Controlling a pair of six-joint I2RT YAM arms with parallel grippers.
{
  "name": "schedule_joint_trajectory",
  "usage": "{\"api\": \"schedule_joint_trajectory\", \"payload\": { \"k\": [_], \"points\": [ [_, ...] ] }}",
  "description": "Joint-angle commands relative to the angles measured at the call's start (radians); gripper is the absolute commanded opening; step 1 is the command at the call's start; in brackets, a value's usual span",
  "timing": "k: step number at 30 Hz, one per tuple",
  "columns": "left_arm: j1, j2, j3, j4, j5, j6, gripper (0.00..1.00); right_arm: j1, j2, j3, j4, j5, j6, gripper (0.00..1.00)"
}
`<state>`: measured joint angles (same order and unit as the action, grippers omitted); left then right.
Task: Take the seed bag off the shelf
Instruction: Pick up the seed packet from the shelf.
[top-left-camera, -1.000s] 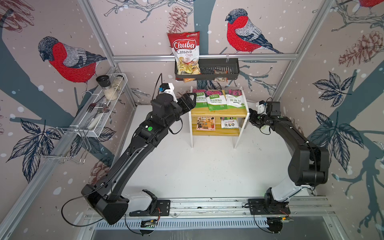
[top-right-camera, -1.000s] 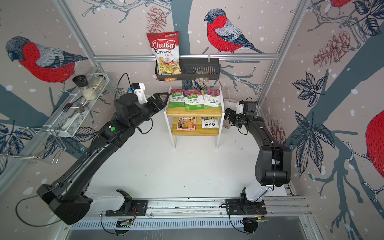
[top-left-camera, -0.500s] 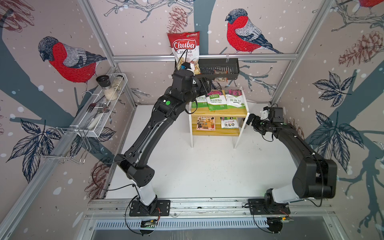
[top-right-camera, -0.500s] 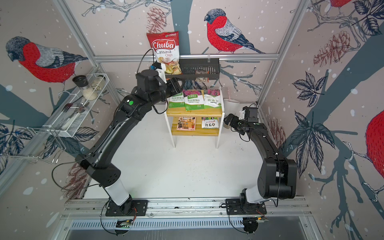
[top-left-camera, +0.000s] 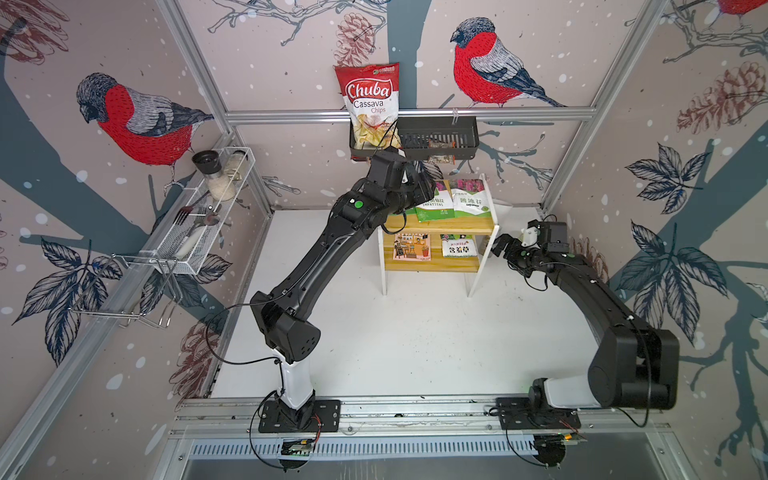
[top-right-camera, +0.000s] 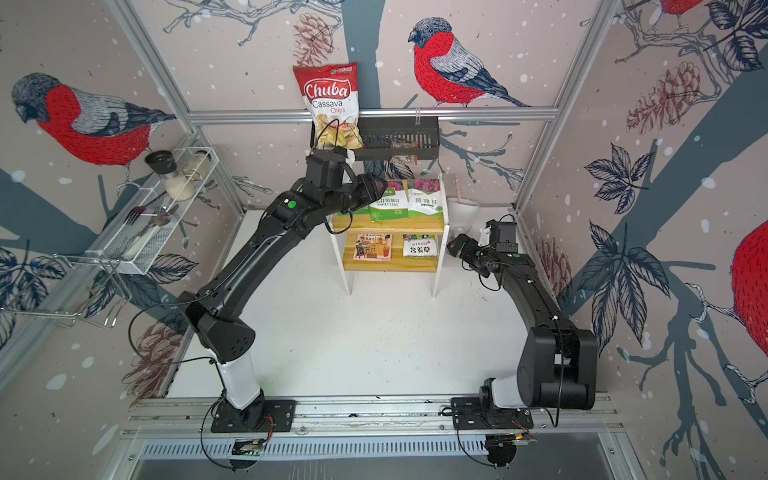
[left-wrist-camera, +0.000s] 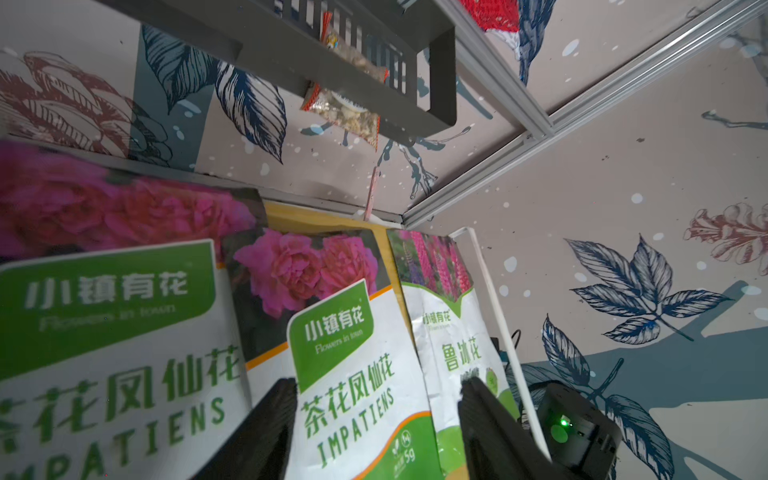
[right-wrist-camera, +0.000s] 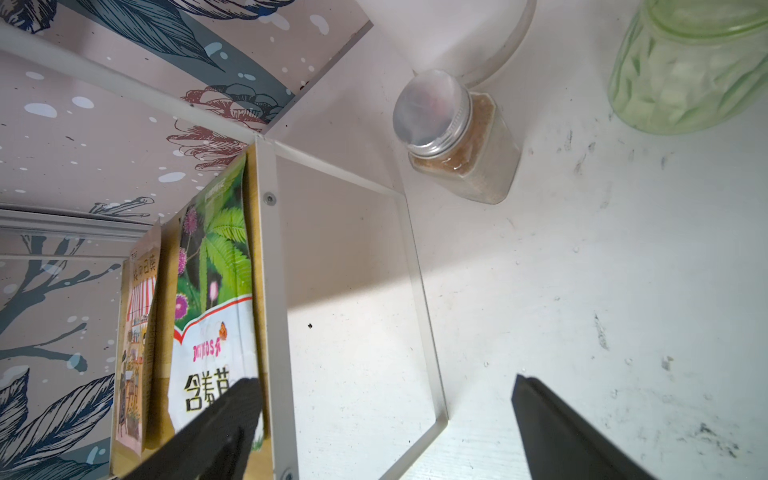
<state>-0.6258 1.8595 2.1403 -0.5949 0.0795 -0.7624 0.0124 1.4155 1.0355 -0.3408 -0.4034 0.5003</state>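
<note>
Left gripper (left-wrist-camera: 378, 386) just swung over the yellow pine shelf's (top-left-camera: 457, 227) top board, fingers (left-wrist-camera: 270, 428) spread astride the middle green-and-white seed bag (left-wrist-camera: 345, 365); a grab looks next.

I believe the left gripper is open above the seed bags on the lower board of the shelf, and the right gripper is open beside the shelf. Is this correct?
Not the lower board: the left gripper is open above the seed bags on the top board of the shelf, as both top views show. The right gripper is open beside the shelf.
</note>
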Motion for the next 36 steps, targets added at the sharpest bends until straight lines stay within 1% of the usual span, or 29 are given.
{"api": "schedule_joint_trajectory", "payload": {
  "k": [1,5,11,19,28,33,36],
  "points": [
    [-0.002,0.001,-0.012,-0.036,0.013,-0.03,0.66,0.001,-0.016,-0.009,0.022,-0.011,0.015,1.0],
    [-0.002,-0.006,-0.025,-0.064,-0.009,-0.045,0.67,0.0,-0.027,-0.023,0.034,-0.009,0.024,1.0],
    [-0.008,-0.032,-0.065,-0.086,0.019,-0.095,0.66,0.001,-0.038,-0.044,0.05,-0.008,0.042,1.0],
    [-0.024,-0.136,-0.25,0.001,0.032,-0.165,0.66,0.0,-0.047,-0.052,0.059,-0.002,0.057,1.0],
    [-0.051,-0.164,-0.276,0.001,0.029,-0.176,0.66,0.0,-0.052,-0.053,0.059,0.005,0.069,1.0],
    [-0.068,-0.206,-0.328,-0.002,-0.003,-0.199,0.66,0.001,-0.064,-0.059,0.057,0.014,0.076,1.0],
    [-0.072,-0.228,-0.346,-0.005,0.0,-0.207,0.66,0.001,-0.071,-0.065,0.06,0.016,0.083,1.0]
  ]
}}
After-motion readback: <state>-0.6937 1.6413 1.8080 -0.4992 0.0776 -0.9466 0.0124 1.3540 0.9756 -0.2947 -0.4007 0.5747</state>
